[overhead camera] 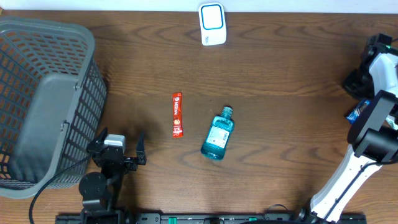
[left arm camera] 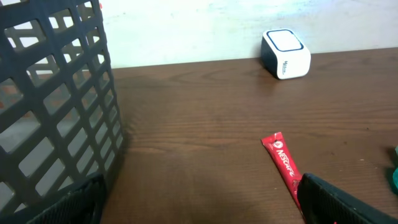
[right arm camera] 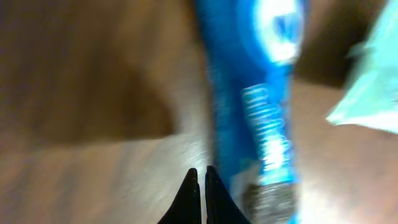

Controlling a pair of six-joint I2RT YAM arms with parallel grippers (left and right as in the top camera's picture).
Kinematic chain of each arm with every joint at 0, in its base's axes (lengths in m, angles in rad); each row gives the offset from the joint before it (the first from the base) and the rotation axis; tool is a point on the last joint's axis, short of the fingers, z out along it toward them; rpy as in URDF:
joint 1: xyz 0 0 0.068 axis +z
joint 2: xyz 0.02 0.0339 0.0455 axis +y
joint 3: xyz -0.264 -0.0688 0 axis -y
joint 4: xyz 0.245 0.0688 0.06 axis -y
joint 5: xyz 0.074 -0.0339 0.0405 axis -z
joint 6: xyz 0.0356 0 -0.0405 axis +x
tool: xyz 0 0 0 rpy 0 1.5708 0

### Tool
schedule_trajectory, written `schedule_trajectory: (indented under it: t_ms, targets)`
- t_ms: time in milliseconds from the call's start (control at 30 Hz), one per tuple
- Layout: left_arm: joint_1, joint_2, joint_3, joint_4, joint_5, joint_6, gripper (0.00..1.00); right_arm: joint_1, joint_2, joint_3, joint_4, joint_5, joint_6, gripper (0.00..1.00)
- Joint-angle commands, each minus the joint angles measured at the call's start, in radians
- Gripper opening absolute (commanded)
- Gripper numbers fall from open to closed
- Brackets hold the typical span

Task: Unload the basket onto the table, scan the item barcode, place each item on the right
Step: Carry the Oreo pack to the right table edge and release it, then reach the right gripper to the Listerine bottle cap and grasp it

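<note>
My left gripper (overhead camera: 120,138) is wide open and holds nothing. From above, it sits near the front of the brown table (overhead camera: 280,74), just beside the gray basket (overhead camera: 37,93). A red stick pack (overhead camera: 177,114) lies flat in the middle, and a blue bottle (overhead camera: 217,134) lies on its side near it. The white scanner (overhead camera: 212,23) stands at the far edge. My right arm (overhead camera: 373,124) is bent over at the right side, with a bit of a blue packet (overhead camera: 356,113) showing just beside it.

From my left wrist, I see the basket wall close on the left. The red stick pack is ahead, and its near end hides behind one of my dark fingers (left arm camera: 342,202). The scanner stands far back by the wall.

From my right wrist, my right gripper (right arm camera: 200,180) is closed tight, tips together, with nothing between them. The blue packet lies on the table just to the right of the tips. This picture is very blurry, so I cannot tell if they touch it.
</note>
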Motion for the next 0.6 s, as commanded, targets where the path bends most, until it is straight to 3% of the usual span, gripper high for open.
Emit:
schedule_trajectory:
  t_ms: [0,433,567]
  targets:
    - [-0.004,-0.002,-0.016,-0.026,0.002,0.012,0.98,-0.045,-0.006,-0.005,0.001,0.132,0.022,0.01]
    - [-0.004,-0.002,-0.016,-0.026,0.002,0.012,0.98,-0.150,-0.020,0.087,-0.079,0.138,0.000,0.02]
    - [-0.004,-0.002,-0.016,-0.026,0.002,0.012,0.98,-0.145,-0.054,0.172,-0.137,0.033,0.000,0.09]
